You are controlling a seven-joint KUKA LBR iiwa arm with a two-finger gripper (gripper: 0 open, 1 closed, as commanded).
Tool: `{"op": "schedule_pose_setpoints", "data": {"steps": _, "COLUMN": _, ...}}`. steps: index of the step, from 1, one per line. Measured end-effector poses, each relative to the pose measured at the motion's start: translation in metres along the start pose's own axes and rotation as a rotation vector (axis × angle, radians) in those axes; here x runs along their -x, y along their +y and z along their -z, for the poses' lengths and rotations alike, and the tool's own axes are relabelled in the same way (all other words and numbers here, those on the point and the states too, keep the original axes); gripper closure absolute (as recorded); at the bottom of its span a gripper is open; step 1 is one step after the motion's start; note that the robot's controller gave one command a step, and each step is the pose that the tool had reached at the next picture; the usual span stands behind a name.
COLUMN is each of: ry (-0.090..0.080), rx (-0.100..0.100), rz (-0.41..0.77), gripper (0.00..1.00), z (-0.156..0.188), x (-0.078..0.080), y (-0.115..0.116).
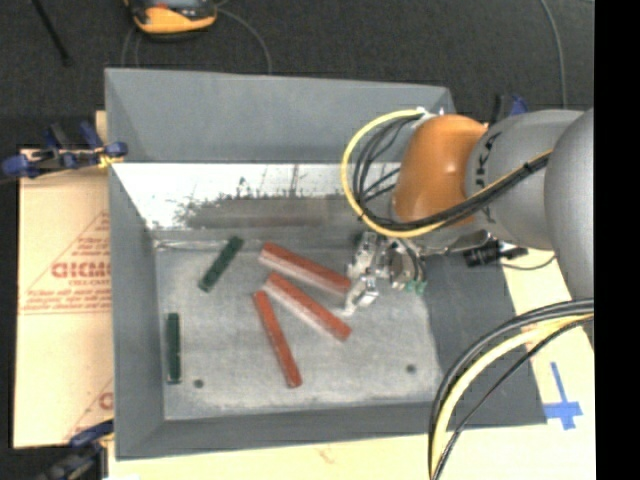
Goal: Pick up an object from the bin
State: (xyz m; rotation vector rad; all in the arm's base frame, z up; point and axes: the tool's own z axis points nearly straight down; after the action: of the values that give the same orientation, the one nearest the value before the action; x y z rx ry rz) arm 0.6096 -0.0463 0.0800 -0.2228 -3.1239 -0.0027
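Three red bars bunched at the gripper: mis-pick risk

The gripper [363, 286] is low in the right half of the bin [270, 118], at the right ends of the upper red bar [300, 266] and the middle red bar [305, 306]. Open or closed: cannot tell, the wrist blocks the tip. Nothing is visibly held. The likely target is one of those two bars; which one can't be said from this view.

Layout: the upper and middle red bars lie roughly parallel, slanting down to the right, just beside each other. The lower red bar [277, 338] runs steeper, its top end close to the middle bar's left end. One green bar [221, 263] lies at upper left and a second green bar [173, 348] by the left wall, both well apart from the gripper.

Risks (judgement):
- The two bar ends are so close that a close could catch both, or wedge between them and shove both away.
- A hold at the very end of a long bar would probably let it droop and slip out on the lift.
- The bars lie flat on the floor, so a close that is too high skates over the top and one too low scrapes the bin floor.
- A nudged middle bar could slide into the lower red bar and shift the group.
- The orange wrist cover [440, 168] and cables [360, 168] are bulky and near the right wall, so they could brush it on a tilt.
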Motion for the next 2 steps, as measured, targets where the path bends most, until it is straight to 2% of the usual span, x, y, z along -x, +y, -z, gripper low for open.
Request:
{"op": "schedule_pose_setpoints", "data": {"steps": 1, "ry": -0.038, "rx": 0.001, "rz": 0.000, "gripper": 0.00, "z": -0.0005, "x": 0.0058, "y": -0.0002}}
{"op": "schedule_pose_setpoints", "data": {"steps": 2, "ry": 0.001, "rx": 0.000, "rz": 0.000, "gripper": 1.00, "z": 0.0000, "x": -0.0001, "y": -0.0001}}
